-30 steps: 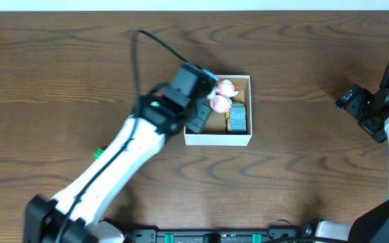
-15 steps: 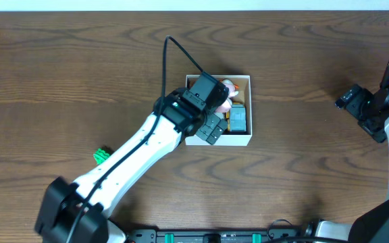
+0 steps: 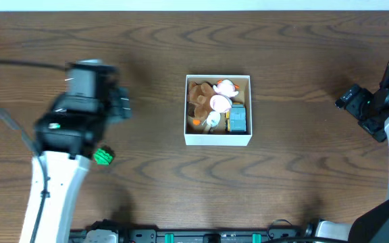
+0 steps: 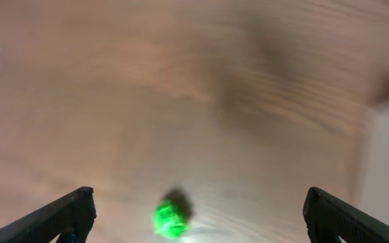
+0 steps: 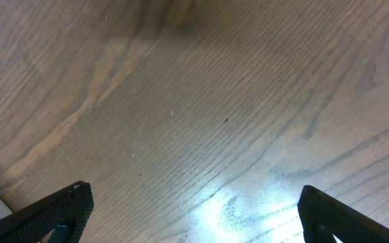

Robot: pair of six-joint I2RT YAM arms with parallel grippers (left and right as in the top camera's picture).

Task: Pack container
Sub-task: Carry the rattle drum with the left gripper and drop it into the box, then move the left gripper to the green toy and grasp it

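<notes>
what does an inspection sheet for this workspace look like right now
surface: dark wood-grain table
job's things: container mid-table, holding several toys; green toy outside it, on the table to its left
clutter: nothing seen
grippers: left gripper open, holding nothing; right gripper open over wood, holding nothing
cables: black cable running to the left arm
surroundings: pale strip past the far edge

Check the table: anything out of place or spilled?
One small green toy lies on the table left of the container, outside it, near the open left pincer. The other toys sit inside the container, which looks square and undamaged. Nothing spilled.
</notes>
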